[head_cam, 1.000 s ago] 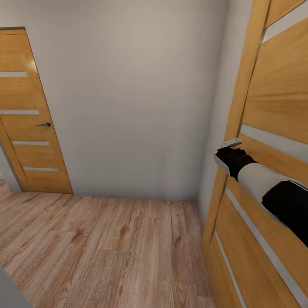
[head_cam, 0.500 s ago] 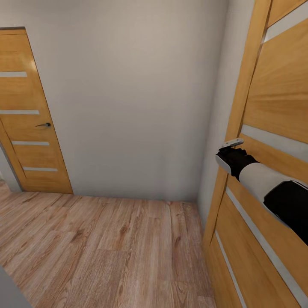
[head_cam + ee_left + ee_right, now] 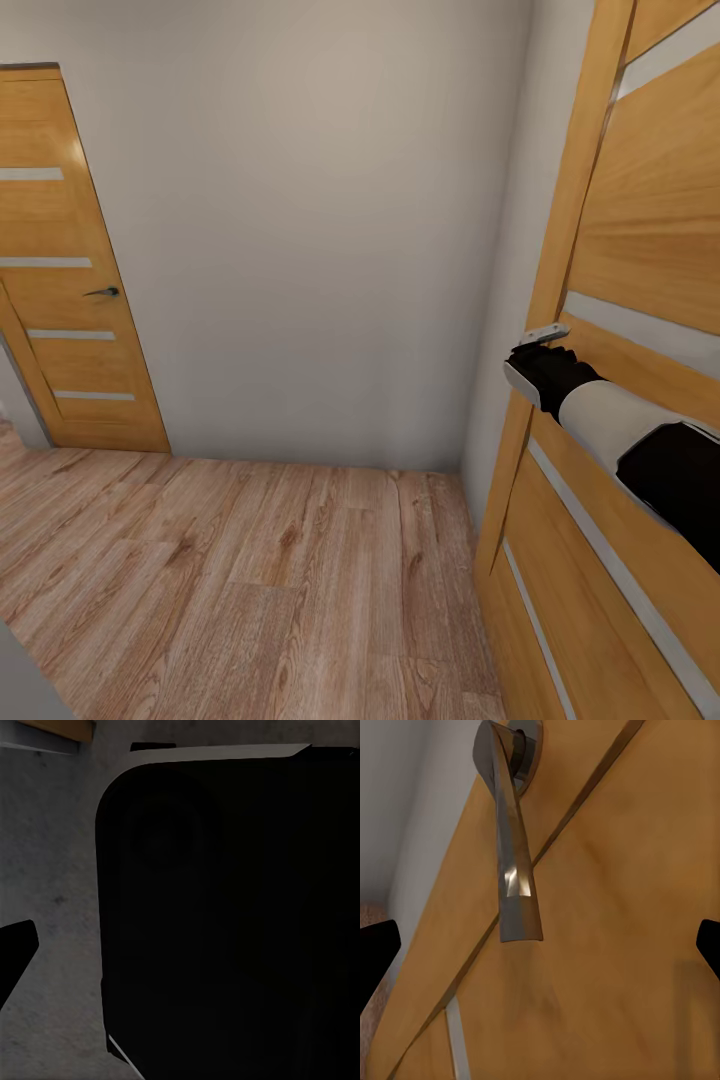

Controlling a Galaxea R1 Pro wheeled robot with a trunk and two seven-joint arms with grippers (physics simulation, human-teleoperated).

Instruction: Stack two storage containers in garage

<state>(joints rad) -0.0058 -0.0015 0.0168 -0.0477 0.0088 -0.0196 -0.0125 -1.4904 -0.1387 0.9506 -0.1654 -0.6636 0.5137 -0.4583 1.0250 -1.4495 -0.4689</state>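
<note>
Head view: the robot stands in a corner of a room with a light wood plank floor (image 3: 260,580) and a plain grey-white wall (image 3: 320,220). A slatted wooden door with a small dark handle (image 3: 60,270) sits closed in the far wall at the left, and a second slatted wooden door (image 3: 640,300) stands right beside the robot on its right. The right arm (image 3: 610,420) reaches out to this near door, its wrist just below the metal lever handle (image 3: 543,333).

In the right wrist view, the lever handle (image 3: 514,847) hangs close in front of the camera against the door panel, between the two dark fingertips (image 3: 375,952) that show at opposite edges of the picture. The right gripper (image 3: 540,945) is spread wide and holds nothing; the handle is not yet clamped.

The left wrist view shows a large dark body (image 3: 225,915) very close to the camera over a mottled grey surface (image 3: 52,870), with one dark fingertip at the edge; whether the left gripper is spread or closed cannot be told.

Neither storage container can be made out here, so their whereabouts cannot be told. Judging from this, the task seems to be at an in-between step: getting a door open on the route. No stacking is visible, and the setting down of one bin with the other on top appears to remain.
</note>
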